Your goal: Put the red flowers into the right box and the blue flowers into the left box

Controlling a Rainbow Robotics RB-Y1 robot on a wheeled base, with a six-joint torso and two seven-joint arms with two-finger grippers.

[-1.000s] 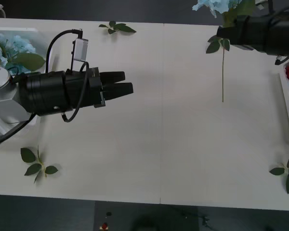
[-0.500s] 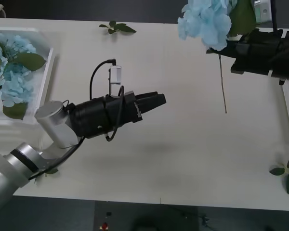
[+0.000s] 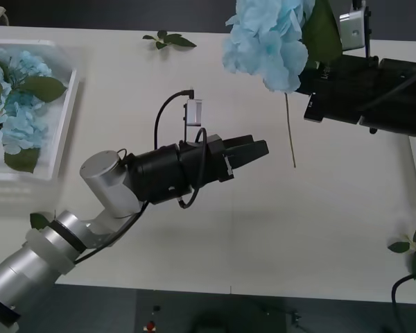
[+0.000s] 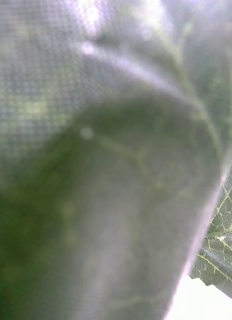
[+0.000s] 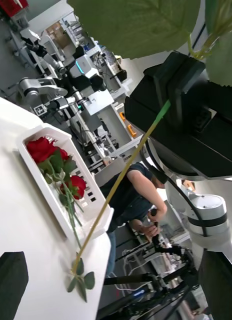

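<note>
Your right gripper [image 3: 310,87] is clenched on a blue flower [image 3: 267,38], holding it above the worktop [image 3: 194,229] with the stem hanging down. Your left gripper [image 3: 260,149], released and holding nothing, hovers mid-worktop near that stem. More blue flowers [image 3: 17,104] lie in the left box [image 3: 64,118]; red flowers [image 5: 51,160] lie in the right box [image 5: 56,212].

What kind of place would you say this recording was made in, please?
Probably a robotics lab: other robot arms and equipment racks stand behind the white table, where a two-armed robot sorts artificial flowers.
</note>
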